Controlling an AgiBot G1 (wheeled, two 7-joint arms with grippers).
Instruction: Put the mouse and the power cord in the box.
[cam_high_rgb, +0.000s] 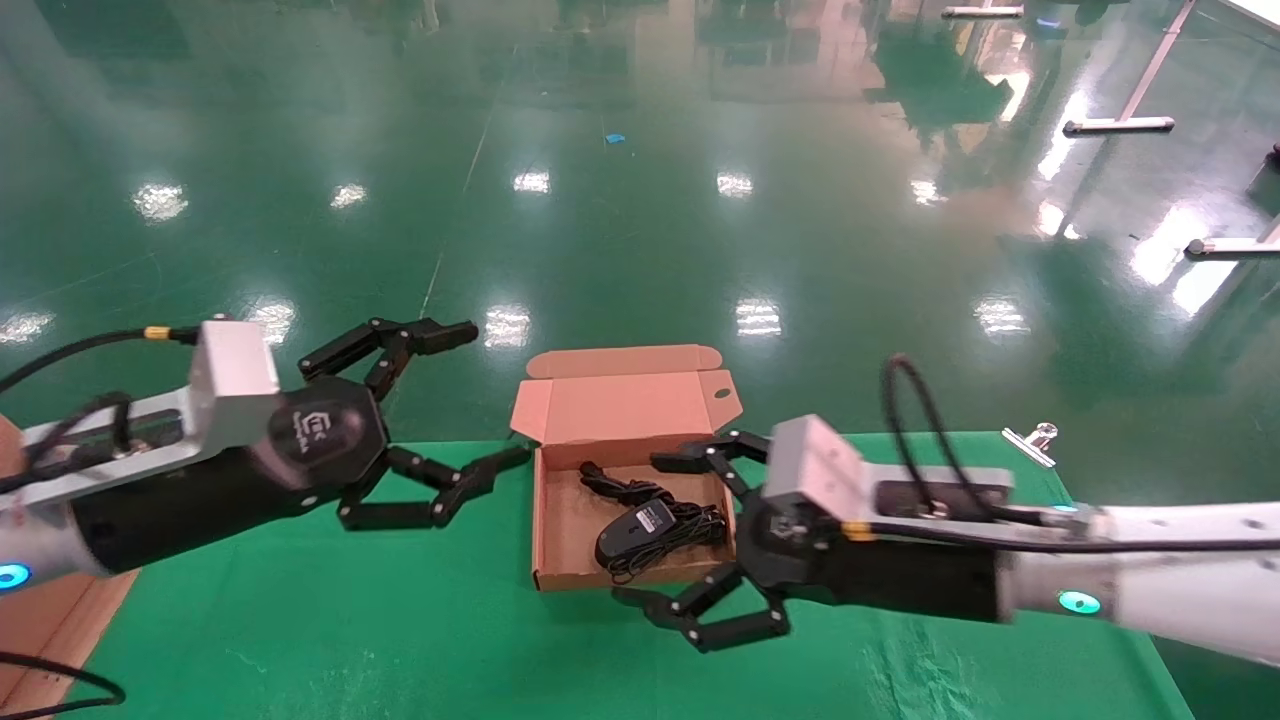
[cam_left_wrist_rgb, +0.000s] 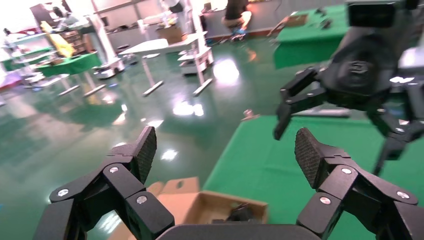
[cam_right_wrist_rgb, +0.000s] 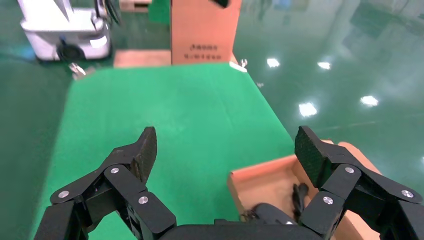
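- The shallow square brown cardboard box sits on the green cloth-covered tabletop, near its far edge and between the two arms; its hinged lid stands open and tilted back on the far side, showing tuck flaps and a small oval hole near one corner
- The small black oval mouse with a pale label patch lies inside the box, on its floor toward the near wall; its thin black wire is bunched in loose loops beside it, also inside the box
- The thick black power cord lies inside the box too, toward the far wall, just behind the mouse; a chunky plug end shows at its left; whether it touches the mouse cannot be told
- The right hand hangs at the right wall of the box, fingers spread wide and released, gripping nothing; one finger reaches over the box's far right corner, the other sits over the tabletop just outside the near right corner; in the right wrist view the same hand frames bare green cloth, with the box and the mouse low between its fingers
- The left hand hovers left of the box, well clear of it, fingers spread and released, empty; in the left wrist view this hand faces the right hand across the tabletop, the box below
- A silver metal clip sits at the tabletop's far right edge; shiny green floor beyond
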